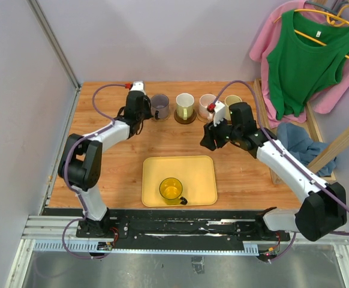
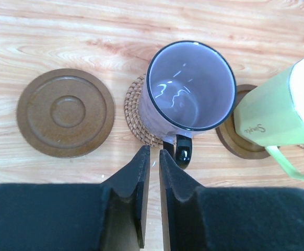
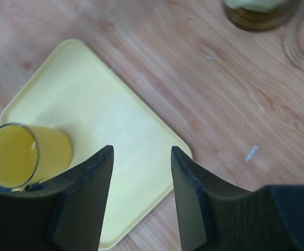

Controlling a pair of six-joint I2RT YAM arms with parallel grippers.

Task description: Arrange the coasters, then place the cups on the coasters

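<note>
Left gripper, jaws barely parted and empty, sits just below the grey-purple mug handle at frame centre. Backing out carelessly could nudge the mug off its woven coaster. Right gripper, open and empty, hangs over the yellow tray; 1 yellow mug stands lower left.

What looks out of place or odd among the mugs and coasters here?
The yellow mug stands alone on the yellow tray, away from the far row of mugs. The dark brown coaster beside the grey-purple mug is bare. Nothing looks spilled or broken.
</note>
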